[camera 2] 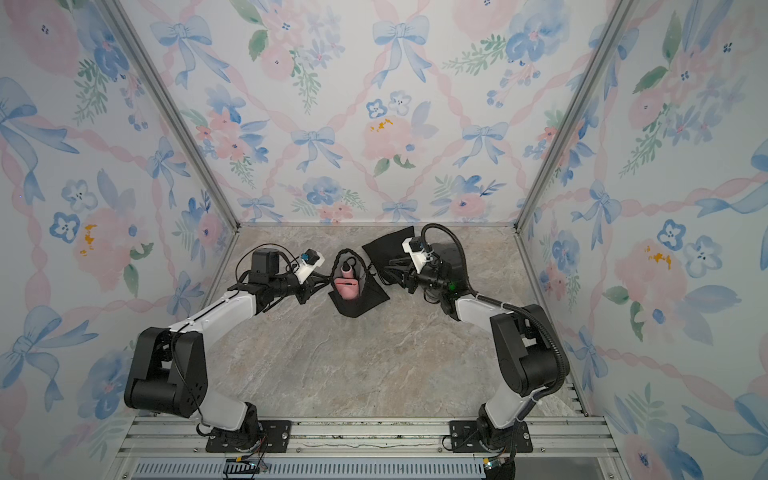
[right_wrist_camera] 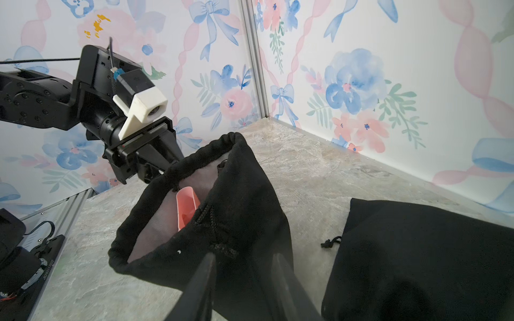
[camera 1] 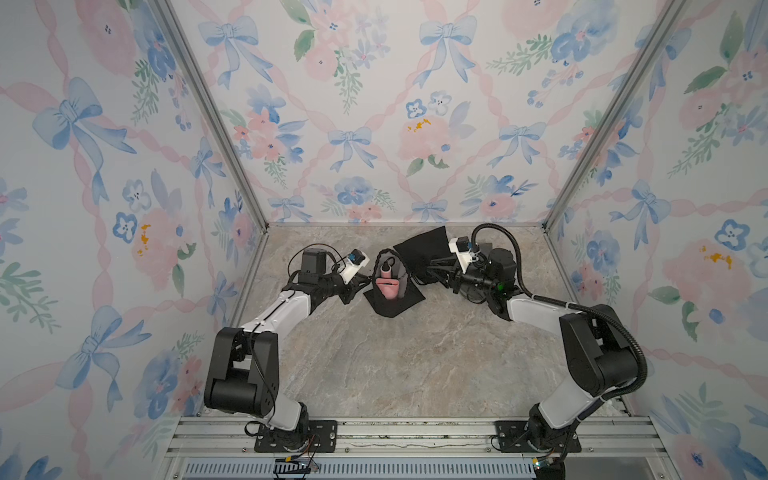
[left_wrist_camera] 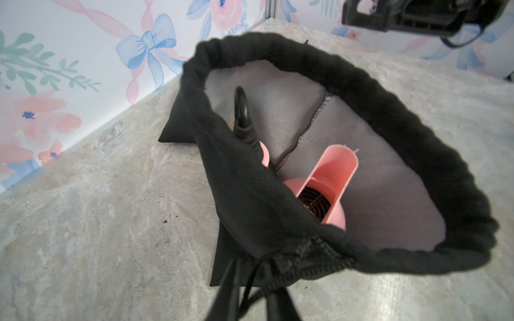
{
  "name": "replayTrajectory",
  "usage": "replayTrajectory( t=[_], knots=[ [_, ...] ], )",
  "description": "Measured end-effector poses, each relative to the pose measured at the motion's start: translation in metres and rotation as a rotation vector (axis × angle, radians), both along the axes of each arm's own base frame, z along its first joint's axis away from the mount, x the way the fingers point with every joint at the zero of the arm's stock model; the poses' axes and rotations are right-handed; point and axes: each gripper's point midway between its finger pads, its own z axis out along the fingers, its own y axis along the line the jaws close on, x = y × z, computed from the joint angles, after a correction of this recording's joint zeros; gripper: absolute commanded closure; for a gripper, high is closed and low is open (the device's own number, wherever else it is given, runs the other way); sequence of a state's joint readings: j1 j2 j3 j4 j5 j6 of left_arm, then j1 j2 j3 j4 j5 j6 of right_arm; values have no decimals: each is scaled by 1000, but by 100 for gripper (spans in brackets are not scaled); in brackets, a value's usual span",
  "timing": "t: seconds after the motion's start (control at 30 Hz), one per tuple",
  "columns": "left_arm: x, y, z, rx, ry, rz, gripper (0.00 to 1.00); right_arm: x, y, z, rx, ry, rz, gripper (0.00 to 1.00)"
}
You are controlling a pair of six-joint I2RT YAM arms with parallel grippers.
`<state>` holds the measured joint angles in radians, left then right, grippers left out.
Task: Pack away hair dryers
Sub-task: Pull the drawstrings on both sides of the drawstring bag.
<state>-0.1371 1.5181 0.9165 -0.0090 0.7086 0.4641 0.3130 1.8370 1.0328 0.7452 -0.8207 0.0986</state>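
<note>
1. Hair dryer [left_wrist_camera: 338, 166], pink, bagged between the two arms. Starting at left end effector [right_wrist_camera: 167, 166]: clenched on the rim of the black pouch [right_wrist_camera: 250, 189].
2. Right end effector [right_wrist_camera: 243, 255]: released, fingers apart on the opposite side of that pouch, straddling its knotted drawstring [right_wrist_camera: 211, 222]. Cannot tell whether touching the cloth.
3. Between them: pouch mouth gaping wide, grey lining on show, base down on the bench [camera 1: 415, 353].
4. Inside: hair dryer sitting below the rim, flat nozzle aimed up at the mouth, dark grille visible behind it. Handle alongside, black cord [left_wrist_camera: 242, 111] looping up from its end.
5. Just behind, toward the back wall: second black pouch [camera 1: 424, 245], lying flat close by the right wrist, with a short knotted cord end [right_wrist_camera: 331, 241] at its edge. Looks to meet the first pouch in both top views, contact unclear.
6. Farther out: marbled bench surface, with floral wallpaper [camera 1: 374, 104] on three sides.
</note>
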Motion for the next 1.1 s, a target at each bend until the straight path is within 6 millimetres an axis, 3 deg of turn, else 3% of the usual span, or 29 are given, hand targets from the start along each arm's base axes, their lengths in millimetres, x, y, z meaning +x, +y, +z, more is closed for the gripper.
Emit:
replayTrajectory(
  t=[0.2,0.37,0.5,0.7,1.1],
  knots=[
    [1,1,1,0,-3,7,100,-5,0,6,-8,-2,7,62],
    [0,1,15,-4,-31,20,100,-11,4,3,-55,-18,21,61],
    [-3,-1,26,-8,-59,20,100,-15,13,-1,-102,-21,43,58],
    [-2,1,27,-5,-61,34,100,-16,31,4,-140,-56,88,58],
    [-1,2,27,-7,-49,52,100,-12,48,-33,-199,14,134,58]
  ],
)
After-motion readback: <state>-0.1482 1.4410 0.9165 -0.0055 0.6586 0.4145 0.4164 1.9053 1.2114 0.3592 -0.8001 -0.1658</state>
